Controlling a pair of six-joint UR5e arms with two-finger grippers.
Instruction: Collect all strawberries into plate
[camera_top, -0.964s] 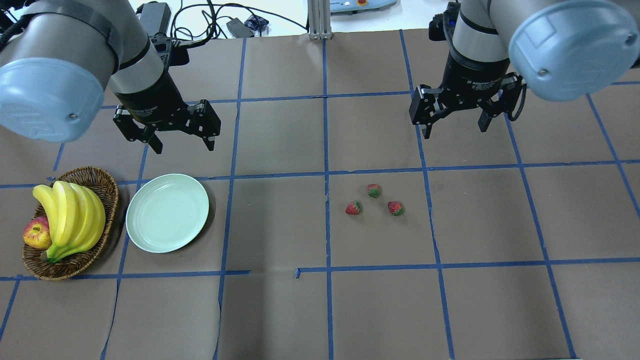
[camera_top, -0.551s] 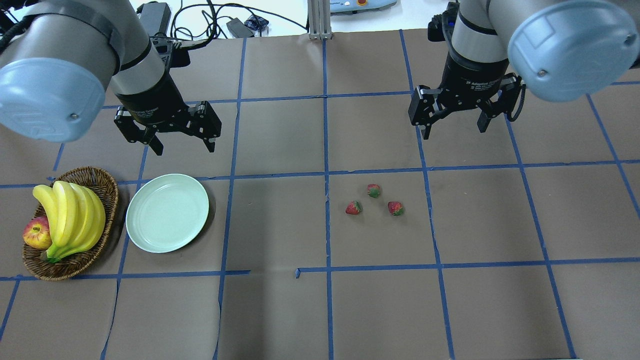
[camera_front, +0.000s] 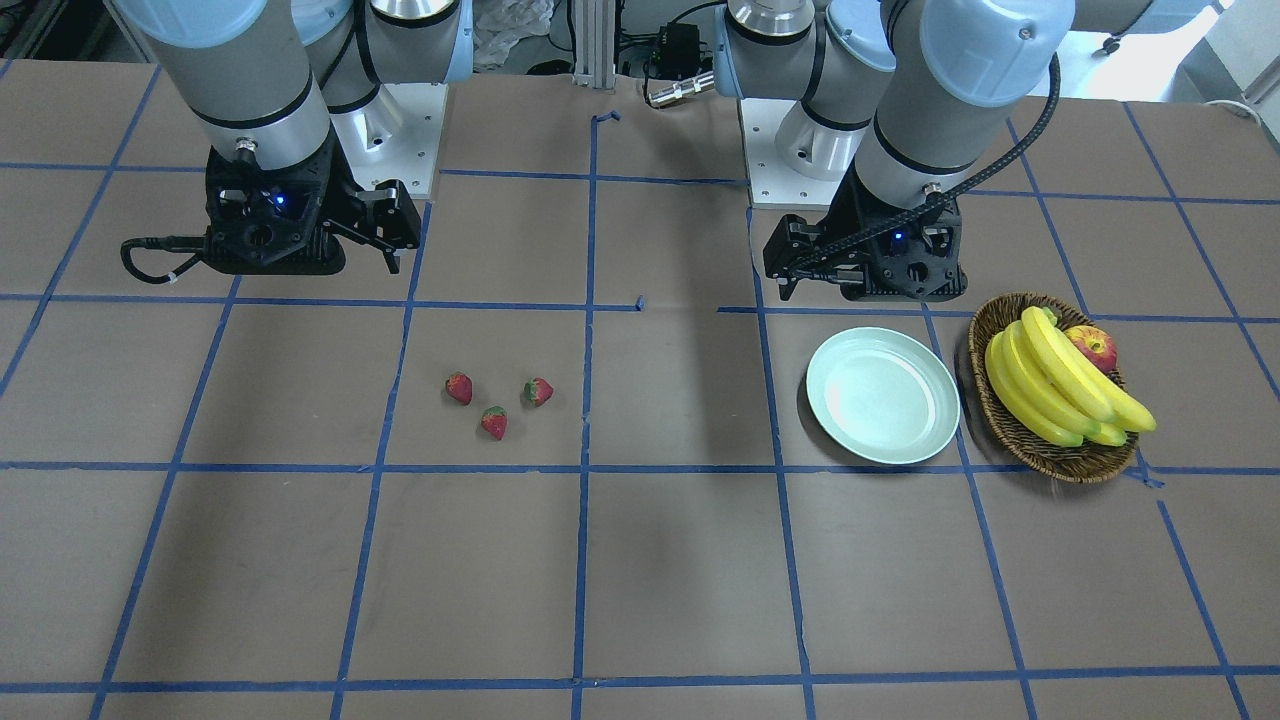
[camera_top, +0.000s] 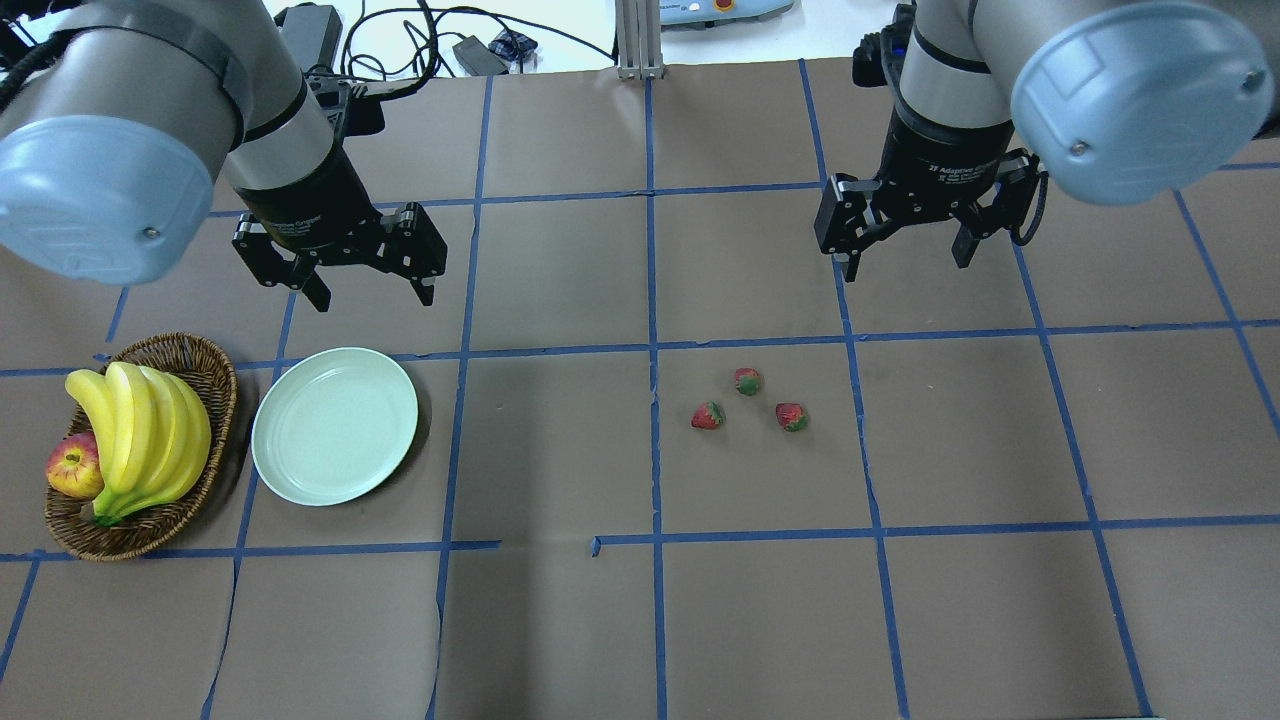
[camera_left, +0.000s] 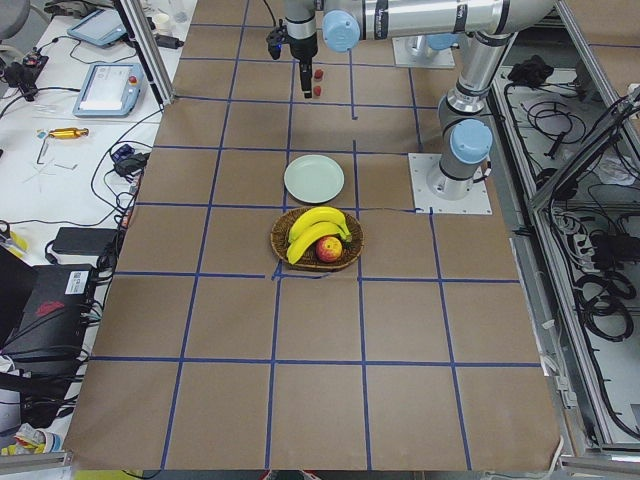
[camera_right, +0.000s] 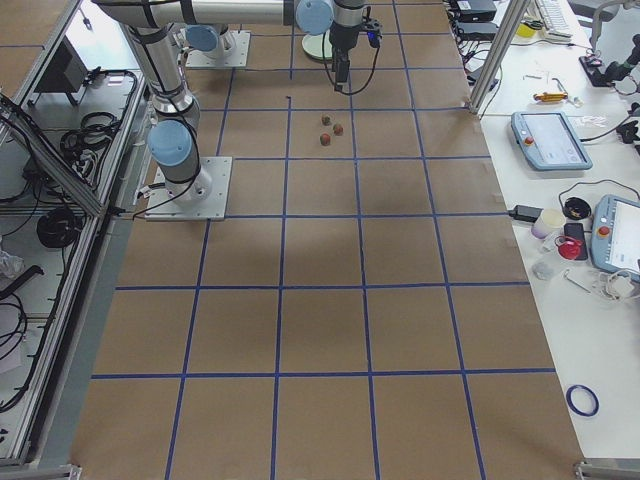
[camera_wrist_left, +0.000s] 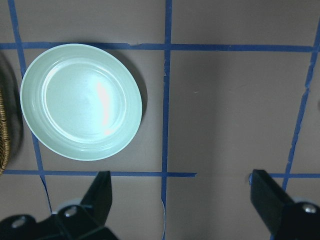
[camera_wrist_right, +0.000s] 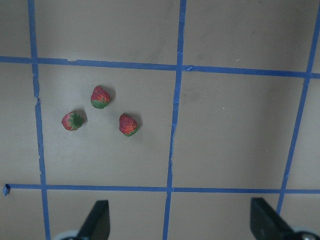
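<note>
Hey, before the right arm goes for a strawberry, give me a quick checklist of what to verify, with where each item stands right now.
1. Right pincer open and empty: ok.
2. Three strawberries loose on the table, apart from one another: ok.
3. Right pincer directly above a strawberry: not ok; in its wrist view they lie off to one side, not between the fingers.
4. Plate empty, ready to receive: ok.
5. Left pincer open, not above the plate: ok.
6. Basket apart from the plate: ok.
</note>
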